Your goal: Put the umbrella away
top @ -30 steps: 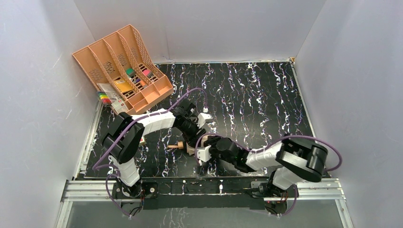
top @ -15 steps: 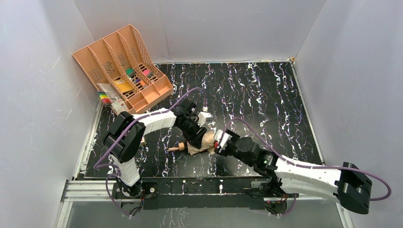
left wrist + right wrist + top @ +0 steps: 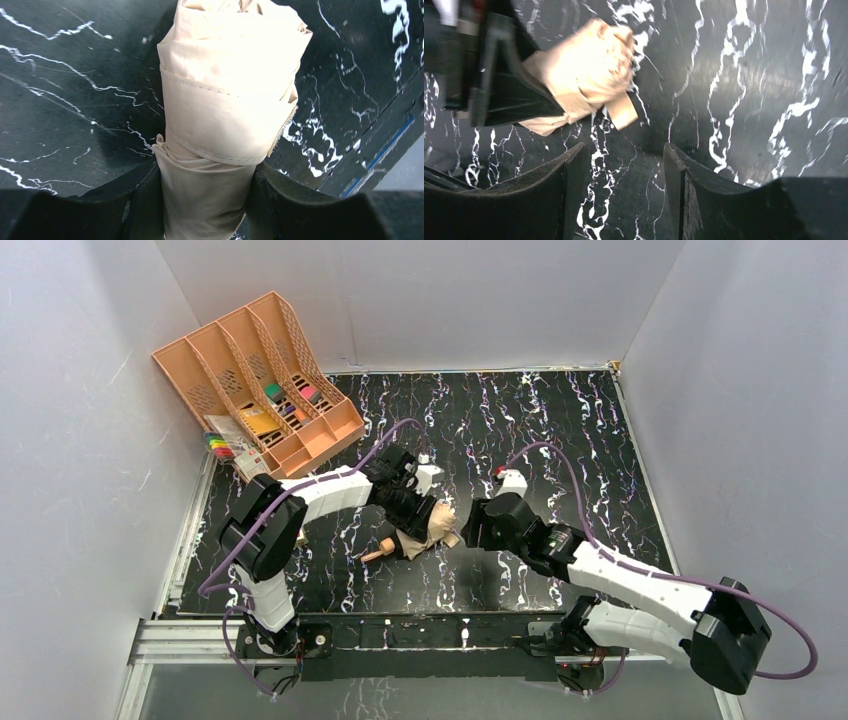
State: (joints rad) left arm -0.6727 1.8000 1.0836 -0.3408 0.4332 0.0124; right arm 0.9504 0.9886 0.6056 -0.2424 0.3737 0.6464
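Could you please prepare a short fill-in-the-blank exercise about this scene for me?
The ____ end effector grips the umbrella.
The right end effector has ____ between its fingers.
The orange file tray stands at the table's far ____ corner.
Missing words: left; nothing; left.

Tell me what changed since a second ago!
The right gripper opened, let go of the umbrella and backed away towards the right, empty. The left gripper still clamps the umbrella, which barely shifted. The orange tray stayed put.
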